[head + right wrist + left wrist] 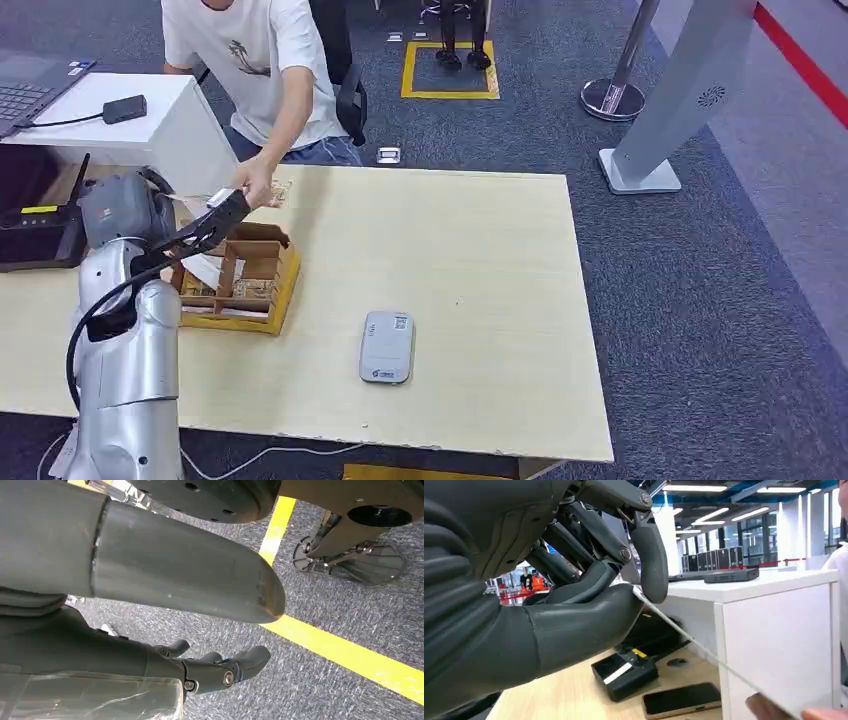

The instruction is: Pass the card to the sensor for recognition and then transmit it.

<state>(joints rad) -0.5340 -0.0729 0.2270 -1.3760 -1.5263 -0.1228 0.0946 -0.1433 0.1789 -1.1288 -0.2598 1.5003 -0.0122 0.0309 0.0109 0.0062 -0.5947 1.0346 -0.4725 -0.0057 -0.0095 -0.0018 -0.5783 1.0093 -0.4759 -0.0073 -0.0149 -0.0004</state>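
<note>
Near the table's far left corner, the robot's left hand [222, 217] pinches the card [704, 652] out toward a seated person's hand [257, 187], apparently handing it over, with the grey sensor [387, 346] well behind near the front edge.

Bright, even overhead light; soft shadows; near hand surfaces slightly blurred.

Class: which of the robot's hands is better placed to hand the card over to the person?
The left hand. It pinches the card and the person's hand already touches it. The right hand hangs over the carpet, holding nothing.
</note>
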